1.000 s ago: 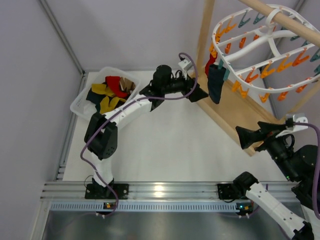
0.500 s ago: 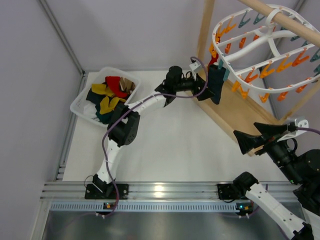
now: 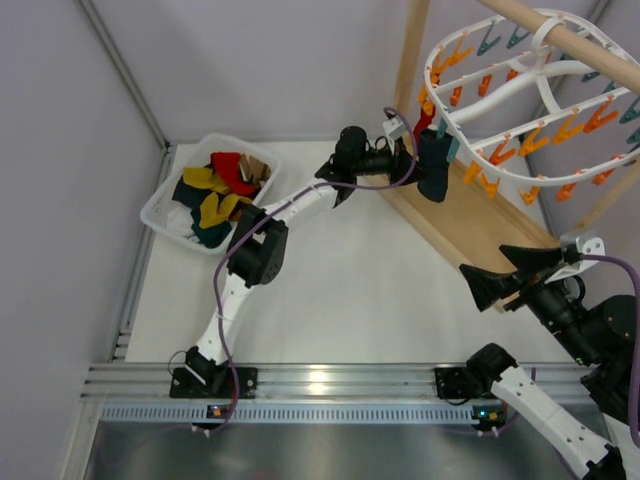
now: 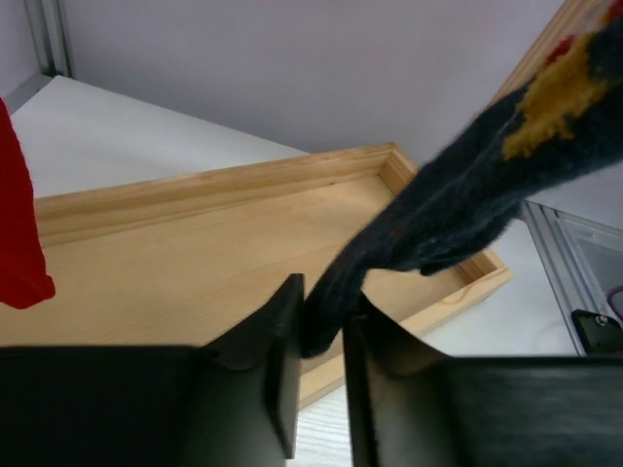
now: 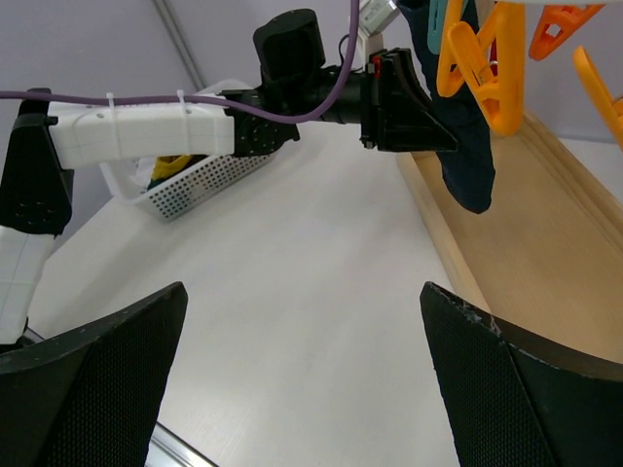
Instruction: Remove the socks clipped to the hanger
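Note:
The white hanger [image 3: 520,92] hangs from a wooden pole at the upper right, with orange and teal clips [image 5: 484,68] dangling from it. A dark navy sock [image 3: 433,165] hangs clipped at its left end, and a bit of a red sock [image 3: 423,118] shows just behind it. My left gripper [image 3: 411,160] reaches in from the left. Its jaws are shut on the lower end of the navy sock [image 4: 458,204], which stays clipped above. The left gripper [image 4: 324,304] pinches the fabric between both fingers. The red sock [image 4: 18,224] hangs at the left edge. My right gripper [image 3: 480,286] is open and apart from the socks, with nothing in it [image 5: 302,360].
A white perforated basket [image 3: 158,208] at the back left holds several loose socks. The wooden stand's tray-like base [image 3: 470,225] lies under the hanger, and its upright post [image 3: 410,60] rises beside the left gripper. An aluminium rail [image 3: 320,380] runs along the near edge.
My left arm has stretched right to the navy sock and its jaws have closed on the sock's lower end. The right gripper has drifted slightly left, still open.

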You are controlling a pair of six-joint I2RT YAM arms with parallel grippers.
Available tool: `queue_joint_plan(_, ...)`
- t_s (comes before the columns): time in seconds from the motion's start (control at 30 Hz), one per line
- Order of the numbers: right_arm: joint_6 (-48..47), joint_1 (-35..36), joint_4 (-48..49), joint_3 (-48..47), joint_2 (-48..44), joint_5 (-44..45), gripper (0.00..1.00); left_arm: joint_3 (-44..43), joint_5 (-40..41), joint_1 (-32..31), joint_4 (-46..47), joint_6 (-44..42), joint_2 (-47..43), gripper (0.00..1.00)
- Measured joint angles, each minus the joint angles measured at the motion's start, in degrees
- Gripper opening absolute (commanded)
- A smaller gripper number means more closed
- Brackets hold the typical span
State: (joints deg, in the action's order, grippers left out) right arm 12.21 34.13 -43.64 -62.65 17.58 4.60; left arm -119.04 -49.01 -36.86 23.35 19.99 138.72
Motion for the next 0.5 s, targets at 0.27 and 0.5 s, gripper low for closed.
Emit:
queue_joint_plan(0.27, 0.04, 0.00, 0.50, 0.42, 0.04, -0.24, 0.99, 7.21, 3.15, -1.92, 1.70, 0.81, -5.07, 0.00)
queue_joint_plan(0.5, 1.44, 0.00, 1.05, 0.37, -0.33, -1.05, 0.99, 25.27, 18.40, -5.97, 2.47, -1.40, -20.59, 0.00)
